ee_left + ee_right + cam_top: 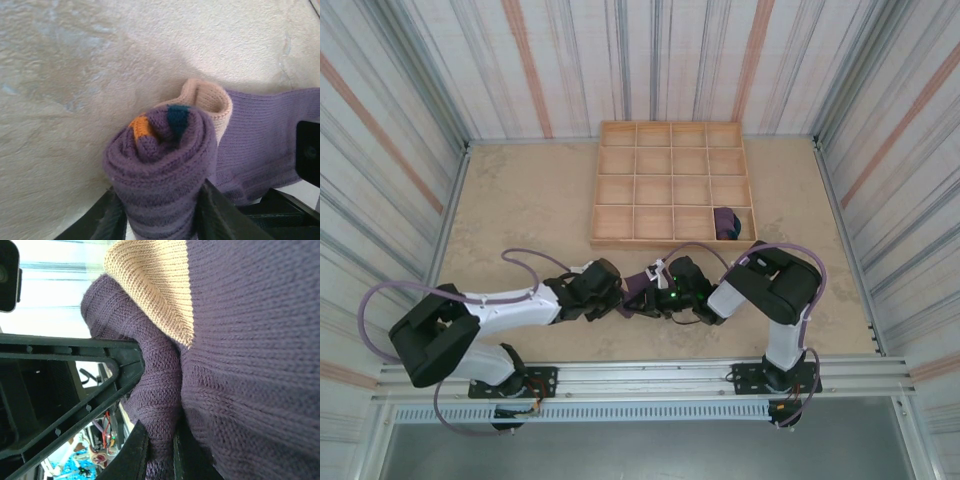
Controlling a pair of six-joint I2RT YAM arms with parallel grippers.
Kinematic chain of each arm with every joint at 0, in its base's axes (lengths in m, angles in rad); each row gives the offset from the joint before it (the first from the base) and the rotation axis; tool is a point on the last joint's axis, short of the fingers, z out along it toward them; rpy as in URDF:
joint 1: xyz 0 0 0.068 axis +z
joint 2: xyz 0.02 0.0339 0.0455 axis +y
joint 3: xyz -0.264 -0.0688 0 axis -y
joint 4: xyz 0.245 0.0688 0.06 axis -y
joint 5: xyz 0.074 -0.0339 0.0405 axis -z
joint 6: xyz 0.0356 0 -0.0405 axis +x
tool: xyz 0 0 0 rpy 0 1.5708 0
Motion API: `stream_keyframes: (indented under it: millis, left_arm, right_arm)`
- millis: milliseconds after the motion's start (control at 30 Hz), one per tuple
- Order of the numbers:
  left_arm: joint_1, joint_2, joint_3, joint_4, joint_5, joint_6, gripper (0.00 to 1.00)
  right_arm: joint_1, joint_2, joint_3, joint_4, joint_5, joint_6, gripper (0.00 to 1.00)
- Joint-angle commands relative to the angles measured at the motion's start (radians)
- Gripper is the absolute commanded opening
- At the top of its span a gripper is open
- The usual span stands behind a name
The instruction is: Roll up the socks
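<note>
The socks (638,290) lie between my two grippers near the table's front middle. In the left wrist view they form a thick purple roll (160,170) with orange and teal showing at its end. My left gripper (162,215) is closing on that roll, one finger pressing each side. A peach cuff (207,97) and an unrolled purple stretch (260,130) lie behind it. My right gripper (160,450) is shut on a fold of purple knit (155,390), below the peach cuff (155,280). From above, the left gripper (620,295) and right gripper (652,290) nearly touch.
A wooden tray (672,240) of square compartments stands just behind the grippers. Its near right compartment holds a purple rolled bundle (726,222). Striped walls close in the table on three sides. The left gripper's black frame (75,355) crosses the right wrist view.
</note>
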Motion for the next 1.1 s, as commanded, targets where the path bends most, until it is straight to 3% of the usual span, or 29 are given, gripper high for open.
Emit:
stream_keyframes:
  millis: [0, 133, 300, 433, 733, 900, 1067]
  left_arm:
    - [0.02, 0.045, -0.006, -0.074, -0.022, -0.015, 0.26]
    - [0.048, 0.052, 0.003, -0.097, 0.016, -0.001, 0.0]
    - [0.055, 0.012, 0.054, -0.236, 0.011, 0.015, 0.0]
    - [0.056, -0.036, 0.091, -0.354, -0.01, 0.016, 0.0]
    - [0.043, -0.079, 0.1, -0.436, -0.007, -0.024, 0.0]
    - [0.036, -0.077, 0.083, -0.408, 0.017, -0.048, 0.0]
    - [0.025, -0.055, 0.102, -0.415, 0.035, -0.067, 0.0]
  right_arm:
    - [-0.01, 0.085, -0.073, -0.278, 0.086, 0.017, 0.1]
    - [-0.012, 0.046, -0.077, -0.28, 0.086, -0.003, 0.25]
    - [-0.012, -0.07, -0.022, -0.473, 0.101, -0.113, 0.45]
    - [-0.007, -0.196, 0.043, -0.678, 0.158, -0.24, 0.55]
    - [0.063, -0.417, 0.15, -0.957, 0.388, -0.515, 0.61]
    - [0.213, -0.482, 0.144, -0.961, 0.646, -0.69, 0.64]
    - [0.407, -0.483, 0.086, -0.811, 0.888, -0.844, 0.63]
